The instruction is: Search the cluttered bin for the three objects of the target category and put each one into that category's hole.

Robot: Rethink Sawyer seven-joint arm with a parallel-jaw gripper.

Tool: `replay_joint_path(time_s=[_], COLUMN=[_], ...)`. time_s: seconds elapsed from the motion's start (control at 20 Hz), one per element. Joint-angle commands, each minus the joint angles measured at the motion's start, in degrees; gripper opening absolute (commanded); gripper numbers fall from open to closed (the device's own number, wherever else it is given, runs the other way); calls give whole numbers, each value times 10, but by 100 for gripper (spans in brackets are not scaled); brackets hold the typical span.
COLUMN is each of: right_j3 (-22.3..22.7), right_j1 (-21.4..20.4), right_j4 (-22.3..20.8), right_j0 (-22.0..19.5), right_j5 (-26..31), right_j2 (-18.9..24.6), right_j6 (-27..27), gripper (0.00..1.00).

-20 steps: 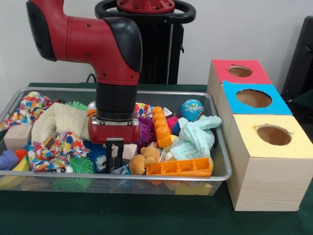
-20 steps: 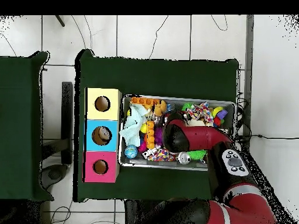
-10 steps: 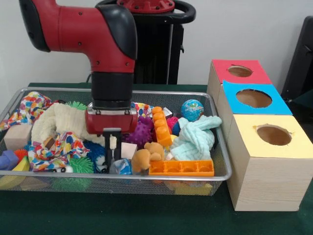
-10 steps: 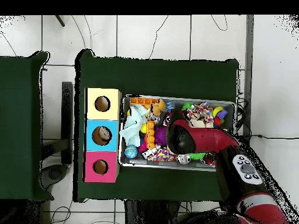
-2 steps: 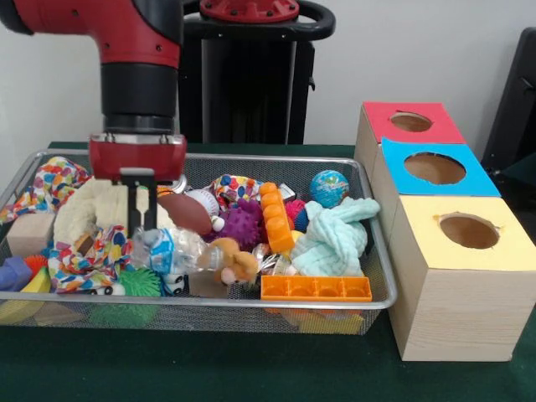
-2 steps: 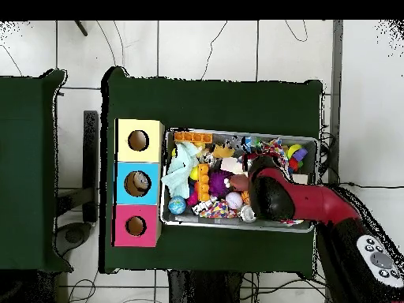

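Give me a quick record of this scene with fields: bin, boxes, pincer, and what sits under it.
bin: wire basket crammed with toys
boxes: three in a row beside the bin, tops red, blue, yellow, one round hole each
pincer: raised over the bin's clutter, holding nothing, fingers slightly apart
under pincer: clear plastic bottle lying on its side, white plush behind
near boxes: mint cloth, orange brick, globe ball

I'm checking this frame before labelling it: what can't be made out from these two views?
- Whether the tool holds anything: front view, its tips end among the toys; overhead, the arm covers it.
- Toys under the arm in the wire bin: overhead.
- Inside the red box and yellow box holes: too dark in both views.
- The arm's upper part: cut off by the front view's top edge.
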Motion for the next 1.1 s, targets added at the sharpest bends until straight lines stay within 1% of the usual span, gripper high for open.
replay_joint_path(time_s=[0.05,0.15,0.2,0.25,0.35,0.55,0.6,0.75,0.9,1.1], right_j3=[28,15,16,20,32,44,48,61,83,99], right_j1=[-35,-27,-23,-22,-21,-28,-34,-53,-80,-103], right_j4=[-48,-42,-38,-31,-15,7,12,22,21,22], right_j0=[95,152,169,179,181,205,207,225,232,254], right_j5=[13,-6,-14,-13,-3,19,26,38,34,33], right_j2=[-61,-130,-150,-159,-152,-159,-157,-168,-175,-198], right_j6=[44,75,85,90,93,100,100,102,98,100], gripper=[0,0,0,0,0,0,0,0,0,0])
